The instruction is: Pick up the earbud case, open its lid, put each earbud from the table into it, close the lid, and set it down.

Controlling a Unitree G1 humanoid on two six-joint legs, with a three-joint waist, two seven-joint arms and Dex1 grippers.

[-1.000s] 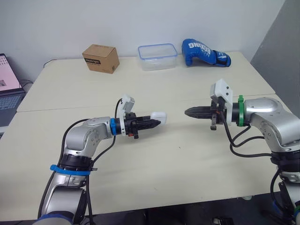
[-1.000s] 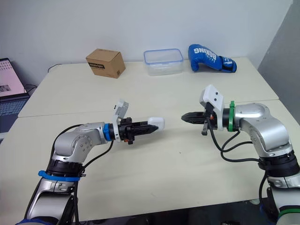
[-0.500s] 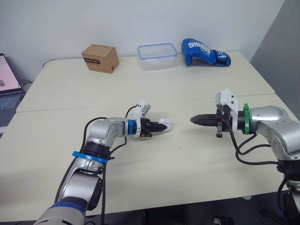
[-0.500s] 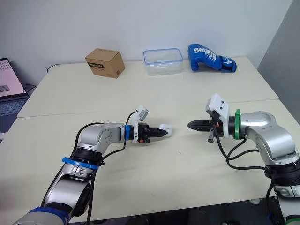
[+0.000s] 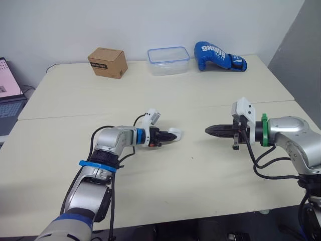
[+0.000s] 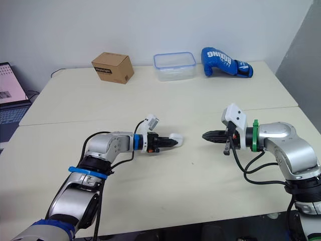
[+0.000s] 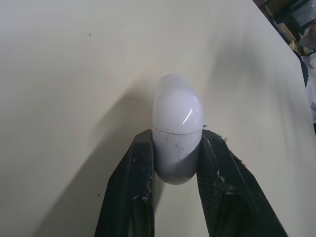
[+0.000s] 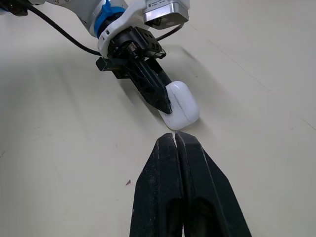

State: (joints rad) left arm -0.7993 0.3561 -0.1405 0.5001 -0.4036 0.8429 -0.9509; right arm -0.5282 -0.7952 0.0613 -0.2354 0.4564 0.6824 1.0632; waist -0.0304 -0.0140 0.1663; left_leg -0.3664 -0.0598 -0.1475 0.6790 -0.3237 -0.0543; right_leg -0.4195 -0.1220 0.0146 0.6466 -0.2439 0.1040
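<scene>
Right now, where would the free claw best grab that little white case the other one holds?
Likely the rounded lid end, from the right claw's side. The left claw pinches the case's lower half by its sides, so only the lid pokes out free.

Left arm bent, left gripper (image 5: 167,135) points right, clamped on earbud case (image 5: 175,133). Right gripper (image 5: 209,131) points left, 2 fingers pressed together.

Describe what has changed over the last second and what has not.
The left gripper, shut on the earbud case, lowered it toward the table. The right gripper, shut, dropped and drew back to the robot's right. The cardboard box, plastic container and boxing glove stayed put.
</scene>
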